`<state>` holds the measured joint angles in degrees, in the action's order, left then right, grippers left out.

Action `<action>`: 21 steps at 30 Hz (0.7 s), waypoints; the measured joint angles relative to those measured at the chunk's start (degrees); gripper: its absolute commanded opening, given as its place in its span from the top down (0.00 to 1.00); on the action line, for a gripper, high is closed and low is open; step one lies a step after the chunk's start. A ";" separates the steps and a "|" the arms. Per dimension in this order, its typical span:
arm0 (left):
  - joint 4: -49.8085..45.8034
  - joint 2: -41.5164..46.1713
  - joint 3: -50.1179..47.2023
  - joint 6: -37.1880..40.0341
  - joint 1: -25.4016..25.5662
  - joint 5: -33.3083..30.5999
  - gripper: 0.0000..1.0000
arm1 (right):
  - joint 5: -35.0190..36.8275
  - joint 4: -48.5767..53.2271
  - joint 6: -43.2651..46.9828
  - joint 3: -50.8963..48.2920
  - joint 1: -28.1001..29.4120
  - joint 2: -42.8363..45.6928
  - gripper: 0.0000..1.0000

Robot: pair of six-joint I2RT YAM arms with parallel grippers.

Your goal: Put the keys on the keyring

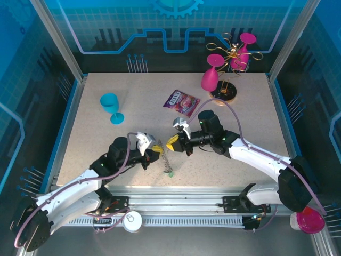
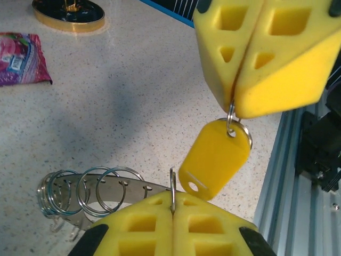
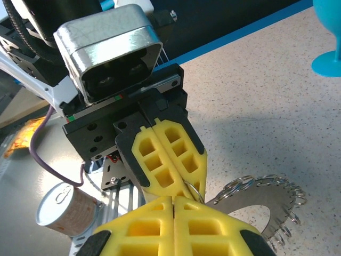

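Observation:
The keyring [image 2: 109, 188], a flat grey metal ring with several wire loops on its rim, is held up off the table. My left gripper [image 2: 173, 207] is shut on one of its loops, which sticks up between the yellow pads. Just above it, my right gripper [image 2: 233, 105] is shut on the small split ring of a yellow key [image 2: 216, 157], which dangles next to that loop. Seen from above, both grippers [image 1: 158, 150] [image 1: 171, 143] meet tip to tip with the keyring [image 1: 167, 159] hanging edge-on and a green key [image 1: 171, 172] below. The keyring [image 3: 277, 205] hangs next to my right gripper [image 3: 173, 200].
A purple snack packet [image 1: 181, 101] lies mid-table. A blue goblet [image 1: 111, 106] stands at the left. Pink goblets [image 1: 211, 74] hang on a gold wire stand [image 1: 224, 92] at the back right. A can [image 1: 133, 220] sits by the near rail.

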<state>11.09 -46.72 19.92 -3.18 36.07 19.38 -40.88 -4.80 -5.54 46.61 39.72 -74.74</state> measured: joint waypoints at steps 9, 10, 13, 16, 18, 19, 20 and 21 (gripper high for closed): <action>2.64 1.79 -2.12 -6.51 0.00 0.11 1.00 | 4.15 -0.85 1.90 -0.76 2.25 -0.85 1.00; 2.78 1.84 -2.12 -7.10 0.00 0.31 1.00 | 4.46 -0.85 2.23 -0.76 2.38 -0.94 1.00; 3.50 1.84 -2.23 -7.78 0.00 1.09 1.00 | 5.11 -0.83 3.08 -0.76 2.56 -1.07 1.00; 4.31 1.84 -2.62 -8.55 0.00 1.95 1.00 | 5.79 -0.83 3.56 -0.76 2.64 -1.07 1.00; 4.61 1.84 -2.86 -8.81 0.00 2.60 1.00 | 6.01 -0.83 3.91 -0.76 2.64 -1.09 1.00; 4.70 1.84 -2.97 -8.87 0.00 2.80 1.00 | 6.01 -0.83 3.98 -0.76 2.64 -1.11 1.00; 4.76 1.84 -3.06 -8.96 0.00 3.04 1.00 | 6.01 -0.83 4.13 -0.76 2.67 -1.16 1.00; 4.85 1.84 -3.17 -8.98 0.00 3.15 1.00 | 6.01 -0.83 4.15 -0.76 2.71 -1.22 1.00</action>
<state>15.94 -44.88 16.75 -12.16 36.07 22.52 -34.87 -5.63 -1.39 45.84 42.44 -75.96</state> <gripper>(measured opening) 0.046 0.057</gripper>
